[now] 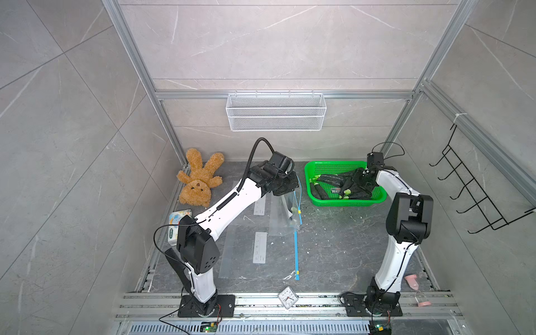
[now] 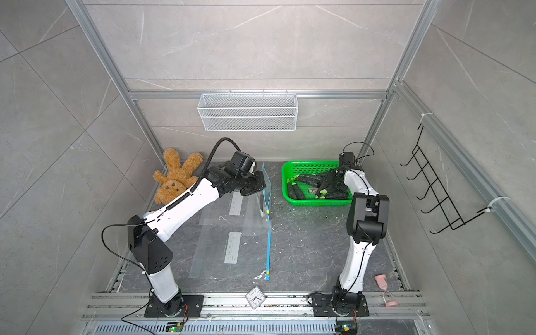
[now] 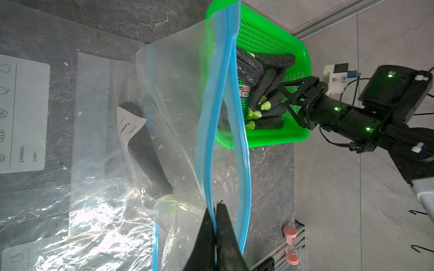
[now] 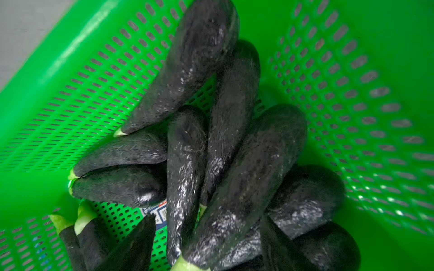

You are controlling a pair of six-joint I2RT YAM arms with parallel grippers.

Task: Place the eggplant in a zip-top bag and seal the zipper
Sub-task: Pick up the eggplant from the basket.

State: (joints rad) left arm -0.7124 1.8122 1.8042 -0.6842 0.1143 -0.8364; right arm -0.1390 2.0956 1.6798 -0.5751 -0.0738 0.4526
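Bags come first, nearest the front of the table. A spare bag lies flat there. Just behind it the zip-top bag is partly lifted off the table.

The left end effector is pressed together on one blue lip of that bag. The other lip hangs loose, so the mouth gapes open, and it faces the green basket. A dark eggplant looks to lie inside the bag, but the shiny plastic layers make that hard to tell.

Farther back, the basket sits at the rear of the table, near the bag's mouth but not touching it. It holds a pile of eggplants. The right end effector hangs right over that pile with its fingers spread apart and nothing between them. This arm is much the nearer one to the pile.

In the right wrist view, a long eggplant lies on top of the heap. Its green stem end is closest to the end effector. Its long body points away, so the spread fingers sit on either side of it. The next move is likely a short push down and a squeeze across its narrow width. The open bag waits off to that arm's left.
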